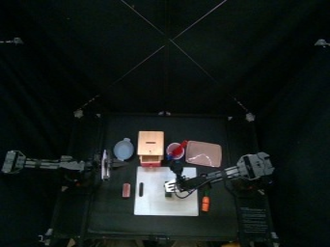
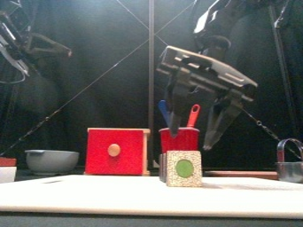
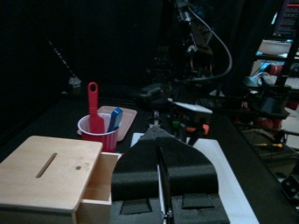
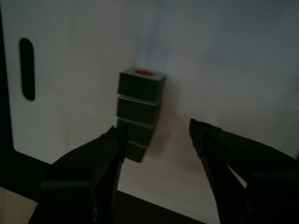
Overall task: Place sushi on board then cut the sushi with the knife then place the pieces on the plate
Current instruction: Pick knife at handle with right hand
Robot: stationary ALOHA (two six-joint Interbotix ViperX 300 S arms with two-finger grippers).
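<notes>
Sushi was found on the white cutting board [image 1: 154, 203]: the sushi roll [image 4: 139, 114] of dark green blocks was laid flat there in one piece, with one speckled end, green at its centre, turned toward the table's front. The right gripper [image 4: 155, 131] was held over it with its fingers spread wide. The roll's near end was seen between them, closer to one finger, and no contact could be made out. Nothing was held by that gripper.

Behind the board a row of containers was set out. The red cup [image 2: 180, 140] was stood upright between the wooden box [image 2: 116, 151] and the pink tray [image 1: 204, 151]. Two toy knives were stood in the cup, the blue knife [image 2: 164, 110] and the red knife [image 2: 193, 115], and both were seen sticking out above its rim. The box was turned with its red drawer front toward the front, and what was inside could not be told. The blue-grey bowl [image 2: 51, 160] was placed to the left of the box, and its contents could not be told either.

The left arm was rested at the table's left side, near the bowl, and the left gripper [image 3: 160, 140] was seen with its fingers pressed together on nothing.

A small reddish toy [image 1: 125, 190] was seen on the table just left of the board, too small to be named
</notes>
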